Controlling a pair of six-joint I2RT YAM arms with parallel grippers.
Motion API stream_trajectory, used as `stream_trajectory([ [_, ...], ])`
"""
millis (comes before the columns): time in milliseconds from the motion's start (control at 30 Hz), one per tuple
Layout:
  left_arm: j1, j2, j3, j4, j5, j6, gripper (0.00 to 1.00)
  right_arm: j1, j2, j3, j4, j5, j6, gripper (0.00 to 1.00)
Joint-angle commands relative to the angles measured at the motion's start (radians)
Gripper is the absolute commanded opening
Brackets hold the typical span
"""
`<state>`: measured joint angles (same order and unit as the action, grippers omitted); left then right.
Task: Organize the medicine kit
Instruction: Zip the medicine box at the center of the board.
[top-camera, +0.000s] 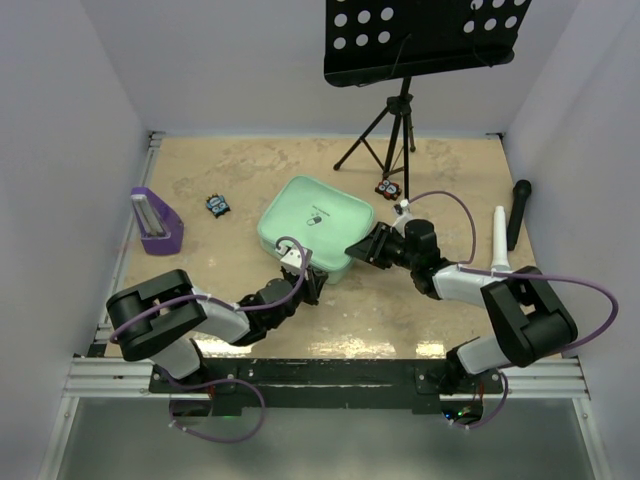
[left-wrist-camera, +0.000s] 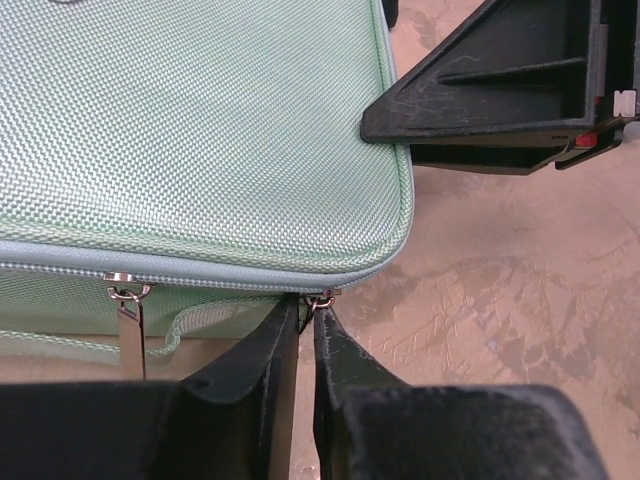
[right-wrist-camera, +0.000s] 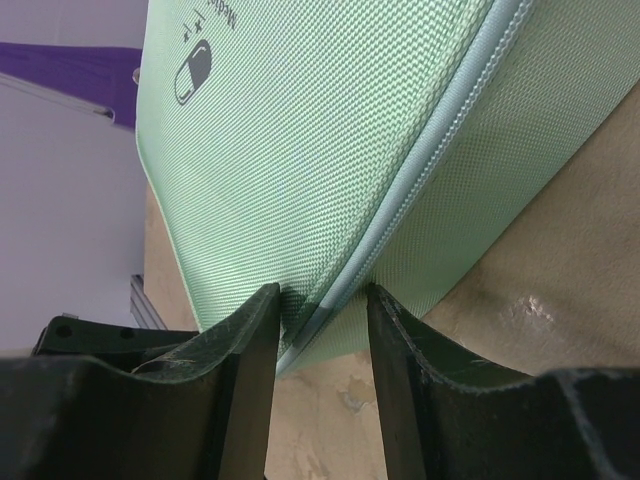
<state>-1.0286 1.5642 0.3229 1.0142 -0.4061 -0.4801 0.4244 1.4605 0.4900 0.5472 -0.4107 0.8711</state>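
Note:
The mint-green medicine kit (top-camera: 315, 222) lies closed in the middle of the table, its pill logo (right-wrist-camera: 193, 72) facing up. In the left wrist view, two metal zipper pulls hang from its near zipper: one (left-wrist-camera: 128, 300) hangs free to the left, the other (left-wrist-camera: 320, 297) is pinched at my left gripper's tips. That left gripper (left-wrist-camera: 310, 305) sits at the kit's near right corner (top-camera: 312, 280) and is shut on that pull. My right gripper (right-wrist-camera: 320, 295) straddles the kit's right edge (top-camera: 358, 250), with one finger on the lid and the other on the side wall.
A purple stand (top-camera: 155, 222) is at the left. A black music stand (top-camera: 400, 100) on a tripod stands at the back. Small dark items lie at the back left (top-camera: 218, 205) and near the tripod (top-camera: 388, 187). A white tube (top-camera: 499, 240) and a black microphone (top-camera: 520, 210) lie at the right wall.

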Motion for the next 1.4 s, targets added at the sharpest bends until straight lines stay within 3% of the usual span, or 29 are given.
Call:
stream_trajectory([
  [0, 0.007, 0.010, 0.025, -0.048, -0.065, -0.014, 0.13, 0.016, 0.014, 0.022, -0.003, -0.053, -0.020, 0.41],
  [200, 0.007, 0.011, 0.025, -0.043, -0.048, -0.012, 0.00, 0.016, 0.014, 0.021, -0.003, -0.051, -0.020, 0.41],
  [533, 0.007, 0.008, -0.016, 0.032, 0.010, -0.011, 0.00, 0.016, 0.014, 0.024, -0.003, -0.051, -0.018, 0.38],
  [633, 0.007, -0.009, -0.041, 0.047, 0.006, -0.020, 0.00, 0.016, 0.018, 0.024, 0.000, -0.056, -0.014, 0.27],
  [767, 0.007, -0.029, -0.062, 0.050, 0.000, -0.022, 0.00, 0.014, 0.038, 0.024, 0.010, -0.065, 0.000, 0.00],
  [1367, 0.007, -0.156, -0.173, 0.015, -0.043, -0.078, 0.00, 0.013, -0.009, 0.015, -0.038, 0.004, 0.003, 0.00],
])
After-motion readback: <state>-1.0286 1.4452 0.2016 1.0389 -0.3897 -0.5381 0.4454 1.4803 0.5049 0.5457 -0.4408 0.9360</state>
